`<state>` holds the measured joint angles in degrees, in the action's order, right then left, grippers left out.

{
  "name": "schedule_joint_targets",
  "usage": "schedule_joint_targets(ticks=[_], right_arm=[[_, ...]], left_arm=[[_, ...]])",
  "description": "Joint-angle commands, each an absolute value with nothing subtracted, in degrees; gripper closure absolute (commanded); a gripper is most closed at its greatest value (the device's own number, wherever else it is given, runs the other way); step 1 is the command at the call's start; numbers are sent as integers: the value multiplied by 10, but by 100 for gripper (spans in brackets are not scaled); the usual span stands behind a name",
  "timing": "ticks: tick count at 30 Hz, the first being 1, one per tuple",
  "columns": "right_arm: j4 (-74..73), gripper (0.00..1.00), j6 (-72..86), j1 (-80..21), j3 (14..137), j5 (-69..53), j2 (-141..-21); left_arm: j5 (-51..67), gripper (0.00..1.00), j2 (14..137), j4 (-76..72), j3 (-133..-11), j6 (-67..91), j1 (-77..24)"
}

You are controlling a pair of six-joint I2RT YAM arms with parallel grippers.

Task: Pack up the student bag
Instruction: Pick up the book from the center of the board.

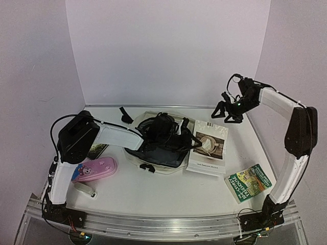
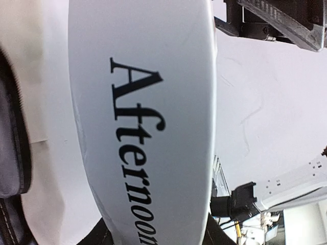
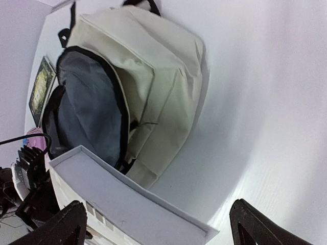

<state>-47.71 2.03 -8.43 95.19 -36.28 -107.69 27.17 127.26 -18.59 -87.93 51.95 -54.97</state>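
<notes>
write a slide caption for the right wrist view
open right claw facing the unzipped student bag, a white book at its mouth

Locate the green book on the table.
In the top view, the green book lies at the front right, beside the right arm's base, right of the white coffee-cover book.

Above the aluminium rail (image 1: 163, 220) I see my left arm (image 1: 110, 135) and right arm (image 1: 278, 102): white shells, bulky black joints, looping black cable (image 1: 51, 137); the right gripper (image 1: 225, 116) is black.
</notes>
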Motion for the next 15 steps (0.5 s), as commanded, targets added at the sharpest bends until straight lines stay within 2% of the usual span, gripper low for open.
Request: schedule_joint_targets(ticks=[1,10,15], right_arm=[[-536,2,-38,-79,910,-347,-974],[-453,2,38,-78,829,-457,-872],[-323,2,137,-78,764,-507,-837]], left_arm=[[285,100,1196,-219,-874,465,-550],[227,100,1122,-323,-794,496,-499],[151,100,1063,-428,-709,526,-470]])
